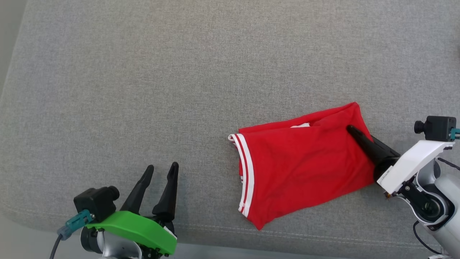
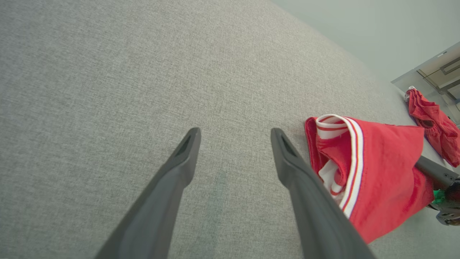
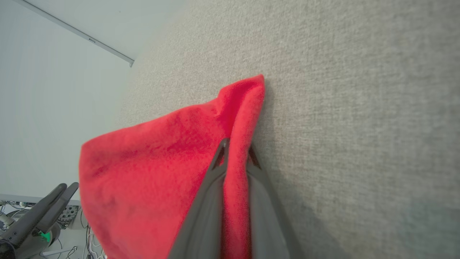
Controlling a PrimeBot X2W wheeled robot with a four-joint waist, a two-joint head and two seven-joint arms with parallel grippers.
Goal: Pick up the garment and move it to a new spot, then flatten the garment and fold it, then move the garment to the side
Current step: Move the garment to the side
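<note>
One garment: red knit cloth with a white-striped band, lying loosely doubled on the grey cushion, toward 4 o'clock from the middle of the head view.
Band: along the garment's 9 o'clock edge, mouth open, white lining showing inside.
Handling: judged light, soft and limp. It will sag and drape from any single hold. Not fragile. Likely to drag on the woven cushion rather than slide.
Hold points: corners and hemmed edges judged best. The band offers a thicker, firmer edge for a second grip.
Right gripper: comes in from 4 o'clock over the garment's 3 o'clock end. Jaws narrow, pinching a raised fold of red cloth between them, near the 1 o'clock corner.
Left gripper: at 7 o'clock in the head view, jaws wide, holding nothing, fingers pointing to 12 o'clock. The garment lies well apart at its 3 o'clock, band end nearest.
Second red cloth: crumpled, beyond the garment in the left wrist view, apart from it.
Stage: judged the last move to the side, cloth gripped, lift not yet made.
</note>
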